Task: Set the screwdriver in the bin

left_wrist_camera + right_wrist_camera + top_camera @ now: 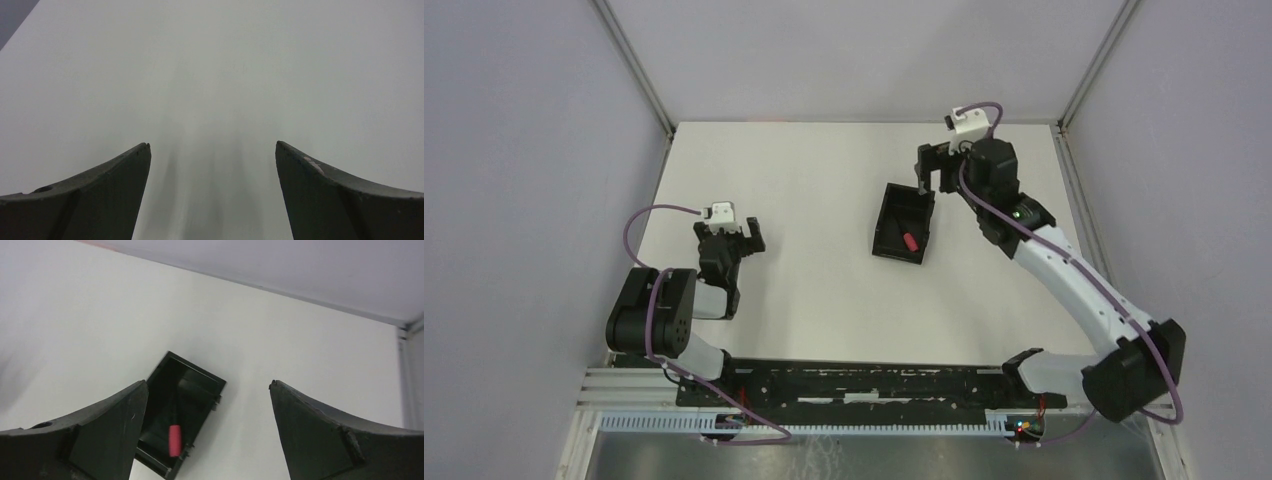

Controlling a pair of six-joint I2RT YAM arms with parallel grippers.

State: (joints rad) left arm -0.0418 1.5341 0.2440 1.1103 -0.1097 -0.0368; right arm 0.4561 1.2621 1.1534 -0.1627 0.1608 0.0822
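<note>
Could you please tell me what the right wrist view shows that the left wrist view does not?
Only the right wrist view: the bin with the screwdriver lying inside it, seen past the open right gripper, plus the far edge of the table and the wall behind it. Only the left wrist view: the left gripper, open, with nothing but tabletop ahead. Both: the white table surface and a pair of dark fingers spread apart, holding nothing.
</note>
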